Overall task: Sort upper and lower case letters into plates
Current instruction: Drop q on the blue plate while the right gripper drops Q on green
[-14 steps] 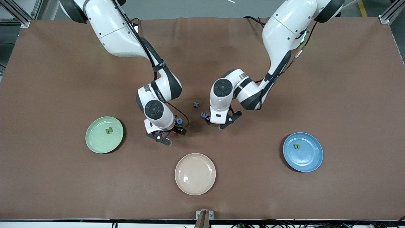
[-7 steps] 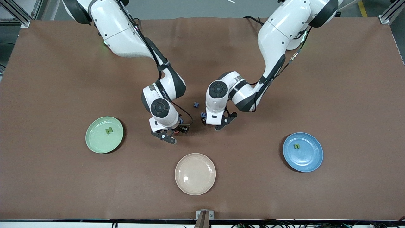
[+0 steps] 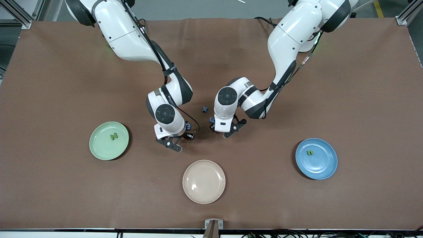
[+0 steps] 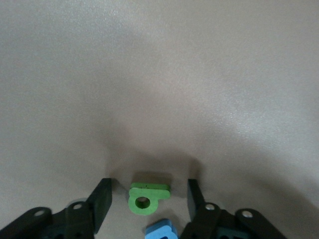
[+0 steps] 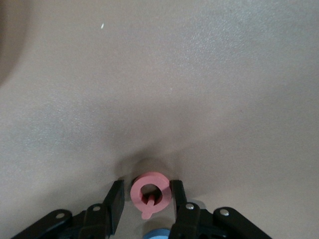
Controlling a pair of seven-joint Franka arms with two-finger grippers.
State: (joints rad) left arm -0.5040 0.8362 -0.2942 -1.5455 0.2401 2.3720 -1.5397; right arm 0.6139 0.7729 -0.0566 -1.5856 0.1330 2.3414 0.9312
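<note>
Both claws are straddling light, stiff, flat letters on the counter: the right claw is nearly pinching the red Q by its rim, and the left claw is gaping around the green p-like letter, not touching it.

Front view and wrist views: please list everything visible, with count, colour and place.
table: one, brown.
mint plate: one, green, right arm's end, holds green N.
blue plate: one, left arm's end, holds green n.
beige plate: one, nearest the front camera.
blue x: one, between the arms.
green p-like letter: one, between left gripper's fingers.
red Q: one, between right gripper's fingers.
blue letters: two, one beside each gripper.
left gripper, right gripper: open, at the table.
</note>
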